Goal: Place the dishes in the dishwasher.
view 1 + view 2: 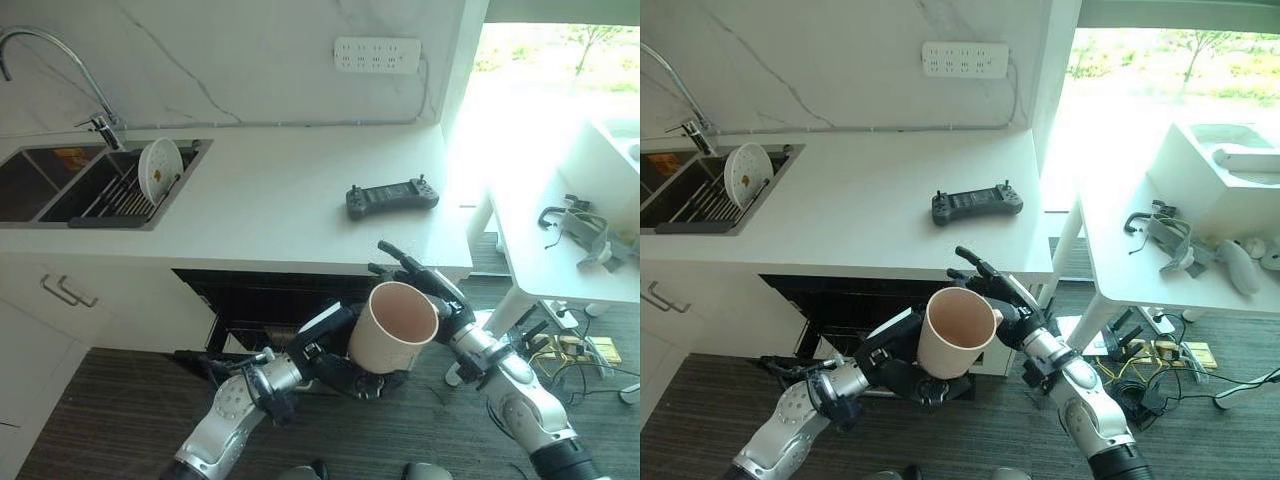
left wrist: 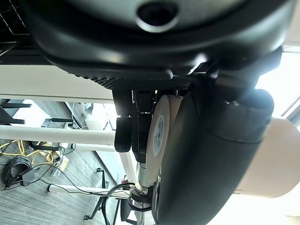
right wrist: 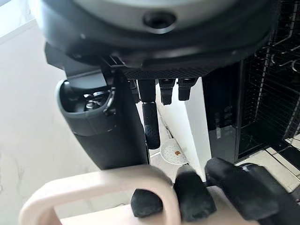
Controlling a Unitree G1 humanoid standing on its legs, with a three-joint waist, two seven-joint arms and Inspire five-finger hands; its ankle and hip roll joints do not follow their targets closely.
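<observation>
**Hands meeting around the cup in front of the dishwasher**

Left hand [image 1: 335, 362] is reaching in from the lower left and is gripping the beige cup [image 1: 392, 327] from below and from the side, its fingers and thumb curling round the cup's wall. In the left wrist view the thumb [image 2: 211, 154] is lying along the cup's body [image 2: 276, 159], and the cup's base with a small label is facing the camera.

Going from left to right: at the far left the double sink [image 1: 60, 185] is sitting in the white counter [image 1: 280, 200], with a curved tap [image 1: 60, 60] standing behind it. A white plate [image 1: 159, 170] is standing almost upright in a rack inside the right basin. Below the counter edge, the dark opening of the dishwasher [image 1: 270, 305] is showing, just behind the left hand and the cup. The cup is hanging in the air in front of this opening, tilted, its mouth facing up toward the camera.

Further right on the counter a black handheld controller [image 1: 392, 197] is lying, well apart from the sink. On the wall above it a white socket strip [image 1: 377, 54] is sitting.

Right hand [image 1: 430, 295] is coming in from the lower right and is touching the cup's right side. In the right wrist view its fingers [image 3: 194, 194] are stretching out past the cup's handle [image 3: 98, 185].

At the far right a white table [image 1: 1140, 270] is carrying some cables and devices.
</observation>
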